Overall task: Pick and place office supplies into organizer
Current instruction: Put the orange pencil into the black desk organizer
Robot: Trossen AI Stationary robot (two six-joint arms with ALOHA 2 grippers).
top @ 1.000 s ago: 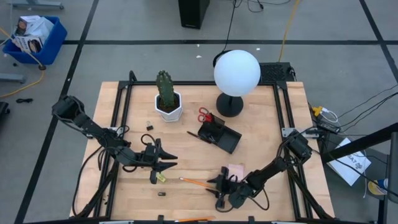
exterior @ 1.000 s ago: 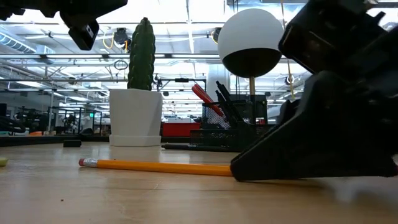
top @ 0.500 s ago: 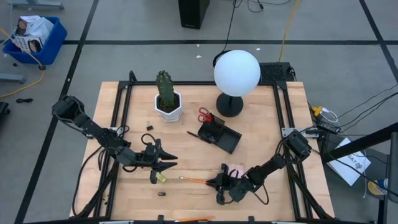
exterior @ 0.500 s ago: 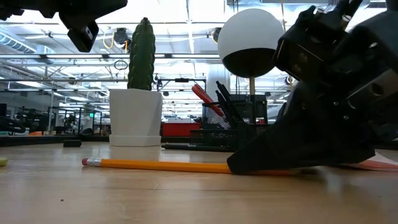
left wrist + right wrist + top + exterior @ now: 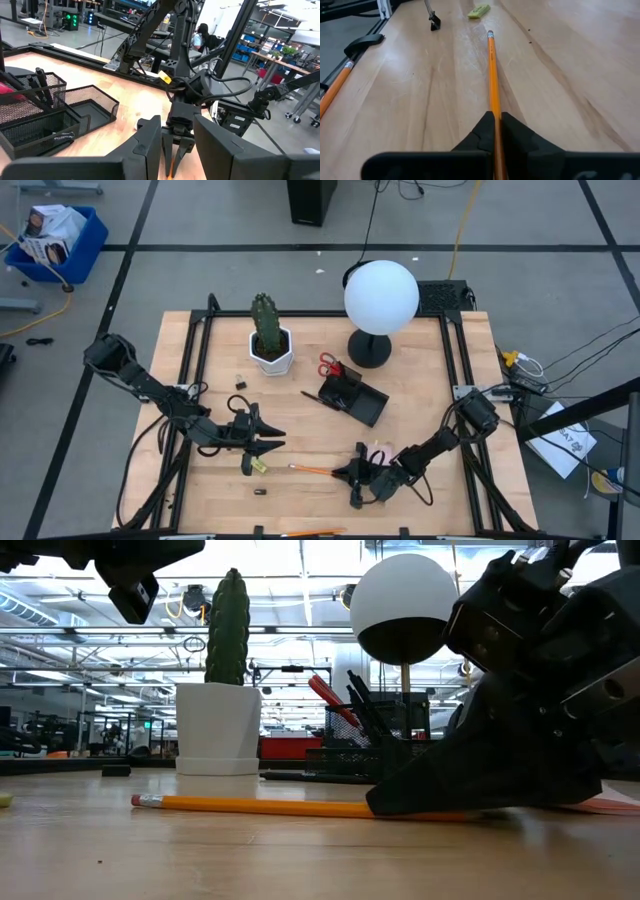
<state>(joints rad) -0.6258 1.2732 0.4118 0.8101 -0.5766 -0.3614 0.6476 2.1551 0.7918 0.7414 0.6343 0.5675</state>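
the right claw [image 5: 494, 131], low near the counter's [image 5: 420, 380] front edge, is clamped on the orange pencil [image 5: 492, 70]. next comes opening again to re-grip it on the counter. the left claw [image 5: 268, 437] waits parted, front-left.

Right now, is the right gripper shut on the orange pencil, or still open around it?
Shut on it. The right gripper has both fingers pressed against the orange pencil, which lies flat on the table.

pencil [image 5: 314, 471] left of right gripper [image 5: 356, 473] | organizer [image 5: 354, 397] behind
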